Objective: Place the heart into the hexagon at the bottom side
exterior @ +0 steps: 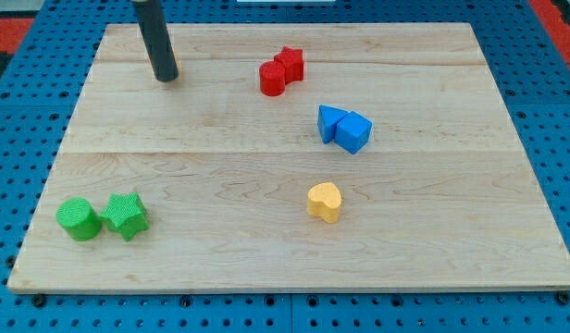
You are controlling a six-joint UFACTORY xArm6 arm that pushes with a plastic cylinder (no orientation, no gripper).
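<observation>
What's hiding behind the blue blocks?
Nothing that shows. Past the two touching blue blocks toward the view's top lies bare wooden board. The strip right behind them is covered, so I cannot see it.

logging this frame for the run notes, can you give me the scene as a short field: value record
tip: my tip at the view's top left, against the yellow hexagon, which it mostly hides
yellow heart: yellow heart alone, right of centre toward the view's bottom
red blocks: red pair touching, near the view's top; shapes unclear
blue blocks: blue pair touching, between the red pair and the heart
green blocks: green cylinder and green star side by side at the view's bottom left
surface: wooden board
</observation>
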